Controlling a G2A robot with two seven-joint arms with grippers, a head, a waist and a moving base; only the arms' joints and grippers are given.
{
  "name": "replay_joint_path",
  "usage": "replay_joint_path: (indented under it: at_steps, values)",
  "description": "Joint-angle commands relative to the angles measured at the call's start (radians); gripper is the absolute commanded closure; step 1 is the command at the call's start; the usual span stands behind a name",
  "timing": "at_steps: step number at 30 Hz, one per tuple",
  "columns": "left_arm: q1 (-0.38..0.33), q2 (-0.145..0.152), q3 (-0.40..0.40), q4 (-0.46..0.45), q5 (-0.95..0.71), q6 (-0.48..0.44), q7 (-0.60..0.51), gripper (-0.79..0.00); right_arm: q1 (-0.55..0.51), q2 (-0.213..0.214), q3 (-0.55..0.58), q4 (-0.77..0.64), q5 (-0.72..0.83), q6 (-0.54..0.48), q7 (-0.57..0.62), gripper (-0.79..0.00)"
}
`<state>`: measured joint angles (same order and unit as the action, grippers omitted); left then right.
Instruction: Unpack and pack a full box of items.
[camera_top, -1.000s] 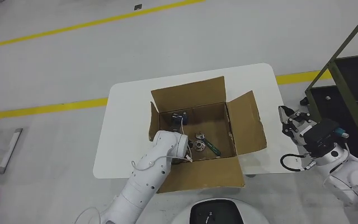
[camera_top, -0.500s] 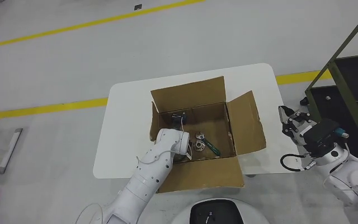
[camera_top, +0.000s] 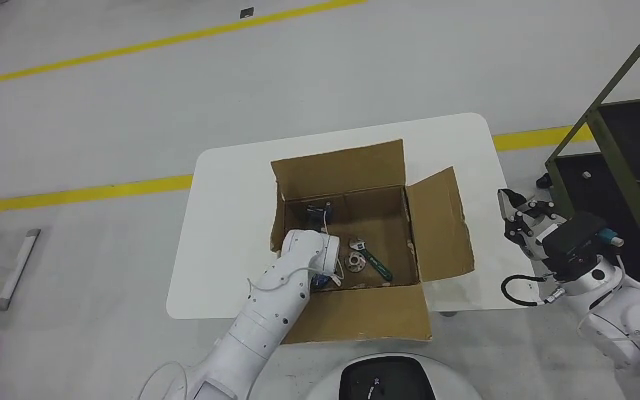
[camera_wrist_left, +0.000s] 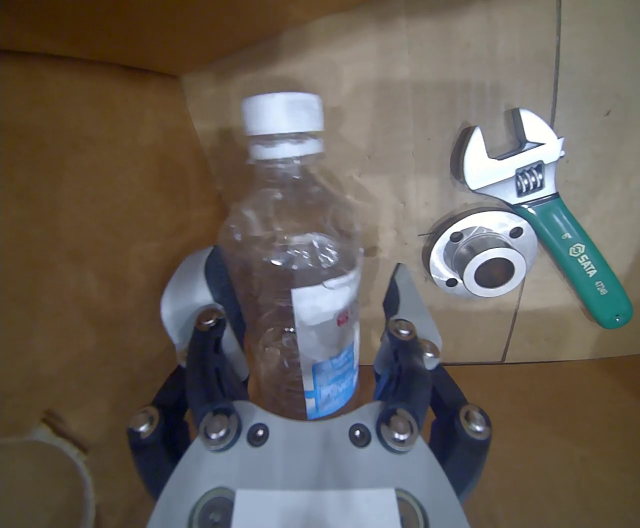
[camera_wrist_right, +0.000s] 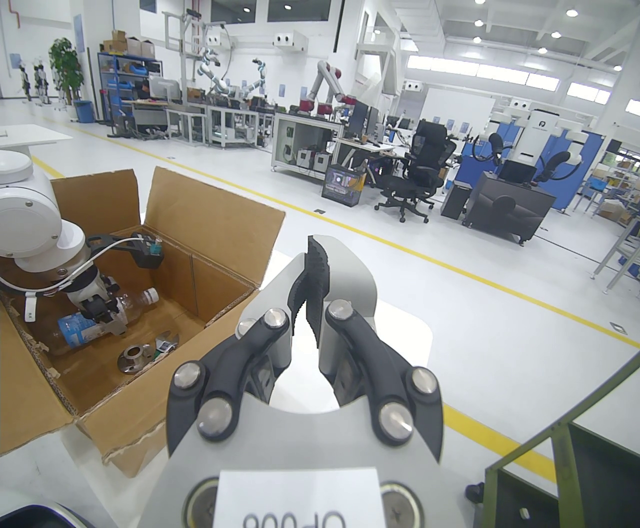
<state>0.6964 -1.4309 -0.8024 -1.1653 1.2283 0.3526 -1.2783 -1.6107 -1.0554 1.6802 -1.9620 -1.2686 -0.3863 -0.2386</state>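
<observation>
We found the left gripper (camera_wrist_left: 292, 280) low inside the open cardboard box (camera_top: 345, 165), which sat on the white surface (camera_top: 225, 230). Its fingers straddled the lower half of a clear plastic bottle (camera_wrist_left: 290, 240). One pad touched the bottle's side. A strip of cardboard showed between the bottle and the other pad, so we judged the gripper released rather than clenched. The bottle lay close to the box's side wall with its white cap pointing away from the wrist. That placing probably explained why the fingers took the labelled body, the widest straight part, rather than the neck.

An adjustable wrench (camera_wrist_left: 565, 220) with a green handle and a round metal flange (camera_wrist_left: 482, 260) lay on the box floor beside the bottle, touching each other but clear of the fingers. We thought a straight lift would leave them alone.

The right gripper (camera_wrist_right: 312, 280) hung beyond the surface's edge, well away from the box, clenched on nothing. We read it as parked there to keep the box mouth free.
</observation>
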Motion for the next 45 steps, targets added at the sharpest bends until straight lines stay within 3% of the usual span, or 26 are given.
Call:
replay_joint_path:
  at_steps: [1, 4, 7, 11, 13, 14, 15, 21, 30, 38, 45]
  values:
    - [0.001, -0.002, -0.003, 0.003, 0.004, -0.002, -0.001, -0.363, 0.000, 0.000, 0.000, 0.000, 0.000, 0.000, 0.000, 0.000]
    - [0.004, -0.004, -0.007, 0.009, 0.012, -0.005, -0.002, -0.246, 0.000, 0.000, 0.000, 0.000, 0.000, 0.000, 0.000, 0.000]
    - [0.007, -0.006, -0.014, 0.003, 0.018, -0.011, 0.005, 0.000, 0.000, 0.000, 0.000, 0.000, 0.000, 0.000, 0.000, 0.000]
    - [0.020, -0.004, -0.030, -0.037, 0.026, -0.032, -0.002, 0.000, 0.000, 0.000, 0.000, 0.000, 0.000, 0.000, 0.000, -0.025]
    - [0.033, 0.000, -0.048, -0.077, 0.023, -0.041, -0.009, 0.000, 0.000, 0.000, 0.000, -0.001, 0.001, 0.002, 0.001, -0.296]
    - [0.041, 0.003, -0.059, -0.103, 0.024, -0.046, -0.014, 0.000, 0.000, -0.001, 0.001, -0.005, 0.014, 0.003, 0.009, -0.514]
    - [0.051, 0.006, -0.067, -0.132, 0.032, -0.054, -0.019, 0.000, 0.001, -0.001, 0.003, -0.009, 0.032, -0.004, 0.020, -0.785]
    - [0.134, 0.029, -0.122, -0.322, 0.083, -0.097, -0.067, 0.000, 0.007, 0.001, 0.040, -0.018, 0.202, -0.071, 0.147, -0.785]
    - [0.235, 0.050, -0.205, -0.538, 0.085, -0.159, -0.102, 0.000, 0.066, 0.010, 0.013, 0.056, 0.623, -0.153, 0.556, -0.785]
    - [0.262, 0.055, -0.250, -0.595, 0.082, -0.174, -0.087, 0.000, 0.143, 0.011, -0.085, 0.151, 0.929, -0.116, 0.783, -0.785]
    - [0.262, 0.055, -0.250, -0.595, 0.082, -0.174, -0.087, 0.000, 0.190, 0.009, -0.127, 0.209, 0.941, -0.074, 0.806, -0.785]
